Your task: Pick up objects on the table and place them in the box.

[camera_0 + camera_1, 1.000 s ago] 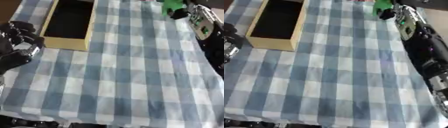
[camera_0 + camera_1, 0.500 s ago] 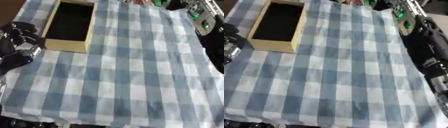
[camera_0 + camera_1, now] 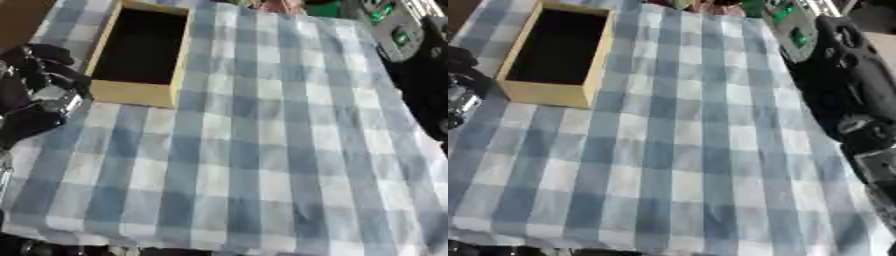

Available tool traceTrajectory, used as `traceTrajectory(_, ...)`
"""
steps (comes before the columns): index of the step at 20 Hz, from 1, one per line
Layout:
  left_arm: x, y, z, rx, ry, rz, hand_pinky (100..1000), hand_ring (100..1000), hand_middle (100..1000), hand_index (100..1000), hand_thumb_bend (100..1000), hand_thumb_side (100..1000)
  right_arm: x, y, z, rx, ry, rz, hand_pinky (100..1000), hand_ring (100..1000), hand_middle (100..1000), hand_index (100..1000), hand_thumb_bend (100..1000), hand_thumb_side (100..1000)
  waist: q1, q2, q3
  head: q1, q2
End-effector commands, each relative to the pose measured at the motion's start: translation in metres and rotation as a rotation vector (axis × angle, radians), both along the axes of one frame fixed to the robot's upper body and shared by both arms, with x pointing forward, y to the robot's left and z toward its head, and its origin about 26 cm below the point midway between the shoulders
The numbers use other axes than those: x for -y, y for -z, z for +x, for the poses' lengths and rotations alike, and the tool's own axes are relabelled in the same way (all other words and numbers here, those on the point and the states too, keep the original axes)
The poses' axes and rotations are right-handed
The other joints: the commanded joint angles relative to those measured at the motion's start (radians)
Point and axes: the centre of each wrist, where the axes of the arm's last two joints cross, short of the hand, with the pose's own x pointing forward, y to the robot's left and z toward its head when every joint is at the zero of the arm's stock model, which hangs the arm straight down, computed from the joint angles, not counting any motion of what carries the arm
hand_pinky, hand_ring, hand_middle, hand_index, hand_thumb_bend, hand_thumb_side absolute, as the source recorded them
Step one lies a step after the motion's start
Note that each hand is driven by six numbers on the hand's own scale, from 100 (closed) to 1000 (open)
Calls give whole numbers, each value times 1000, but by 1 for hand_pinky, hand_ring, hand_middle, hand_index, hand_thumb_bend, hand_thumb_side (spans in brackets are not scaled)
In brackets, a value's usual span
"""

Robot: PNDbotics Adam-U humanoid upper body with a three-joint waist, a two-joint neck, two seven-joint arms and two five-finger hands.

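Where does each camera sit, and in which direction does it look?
Left eye view: in the head, looking down at the checked tablecloth; the left hand shows at the left edge.
Right eye view: beside it in the head, looking down likewise; the right arm runs along the right side.
Both views share the open wooden box at upper left.

- Both views look steeply down from the robot's head onto the tabletop [image 3: 262,150], facing its far edge, fairly near.
- The tabletop lies askew in both.
- They share nearly the whole scene: the box [image 3: 557,92] at the far left corner shows in each.
- The right eye view sits slightly rightward, showing more of the right arm [image 3: 850,85].
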Motion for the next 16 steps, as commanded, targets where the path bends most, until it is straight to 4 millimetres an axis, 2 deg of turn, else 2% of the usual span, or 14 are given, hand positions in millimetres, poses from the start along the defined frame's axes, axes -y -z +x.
traceTrajectory(1, 2, -6, -1, 18, 17, 1, 557, 611, 591, 684, 386, 100, -23, -24, -17, 51, -100, -29, 650, 667, 443, 538, 235, 100, 8, -23, -1, -8, 1)
traceTrajectory(4, 4, -6, -1, 18, 27, 2, 557, 612, 591, 684, 386, 100, -46, -27, -24, 43, -175, -57, 650, 667, 443, 538, 235, 100, 11, -23, 1, -15, -1)
traceTrajectory(5, 4, -6, -1, 19, 30, 2, 557, 612, 591, 684, 390, 100, -53, -26, -25, 36, -195, -64, 649, 667, 442, 538, 311, 100, 12, -23, 3, -17, -3)
traceTrajectory(6, 5, -6, -1, 20, 33, 2, 557, 612, 592, 684, 386, 100, -60, -25, -26, 29, -214, -72, 650, 667, 443, 538, 234, 100, 13, -22, 5, -20, -5)
traceTrajectory(10, 8, -8, -1, 26, 49, 2, 559, 614, 593, 685, 385, 100, -84, -16, -26, -1, -274, -110, 649, 666, 443, 538, 233, 100, 17, -18, 15, -29, -11)
traceTrajectory(16, 11, -10, 0, 36, 72, 5, 560, 616, 594, 686, 387, 100, -109, 1, -22, -44, -322, -134, 643, 664, 440, 536, 232, 100, 23, -13, 28, -42, -15)
